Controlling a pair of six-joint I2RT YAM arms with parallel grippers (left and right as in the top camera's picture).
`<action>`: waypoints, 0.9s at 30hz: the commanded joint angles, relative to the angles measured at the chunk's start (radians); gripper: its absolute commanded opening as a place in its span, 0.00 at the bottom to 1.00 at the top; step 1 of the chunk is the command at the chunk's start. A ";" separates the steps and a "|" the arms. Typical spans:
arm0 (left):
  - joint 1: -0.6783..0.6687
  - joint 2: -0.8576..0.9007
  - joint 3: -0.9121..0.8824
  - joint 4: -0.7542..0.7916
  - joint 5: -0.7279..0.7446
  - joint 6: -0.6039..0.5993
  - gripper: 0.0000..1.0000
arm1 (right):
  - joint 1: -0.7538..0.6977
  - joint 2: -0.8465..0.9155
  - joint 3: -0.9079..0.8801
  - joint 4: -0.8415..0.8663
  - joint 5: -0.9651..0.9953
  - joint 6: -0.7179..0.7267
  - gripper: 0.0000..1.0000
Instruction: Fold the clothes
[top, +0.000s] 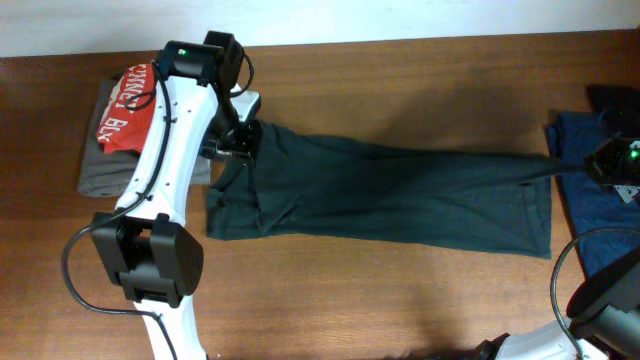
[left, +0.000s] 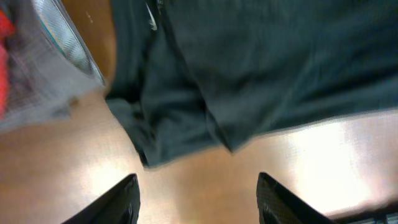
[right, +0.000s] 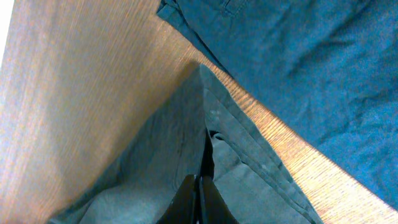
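Observation:
The clothes (top: 390, 195), a dark green T-shirt, lie stretched in a long band across the wooden table. My left gripper (top: 236, 140) hovers at the shirt's left end. In the left wrist view it (left: 198, 202) is open over bare wood, with the bunched shirt edge (left: 180, 134) just beyond the fingertips (left: 127, 196) and nothing between them. My right gripper (top: 592, 165) is at the far right, shut on the shirt's pulled-out corner. In the right wrist view its closed jaws (right: 199, 190) pinch a fold of the green cloth (right: 155, 162).
A folded grey garment (top: 100, 165) with a red tee (top: 125, 105) on top lies at the left, beside the left arm. Blue garments (top: 600, 215) lie at the right edge and also show in the right wrist view (right: 311, 62).

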 joint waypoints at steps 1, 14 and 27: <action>0.018 -0.002 -0.022 0.107 -0.033 -0.006 0.62 | 0.002 -0.014 0.011 0.000 0.013 -0.009 0.04; 0.021 0.207 -0.205 0.586 0.050 0.014 0.46 | 0.002 -0.014 0.011 0.000 0.012 -0.009 0.04; 0.152 0.201 -0.158 0.554 0.160 -0.002 0.00 | 0.002 -0.007 -0.055 -0.020 0.176 -0.009 0.05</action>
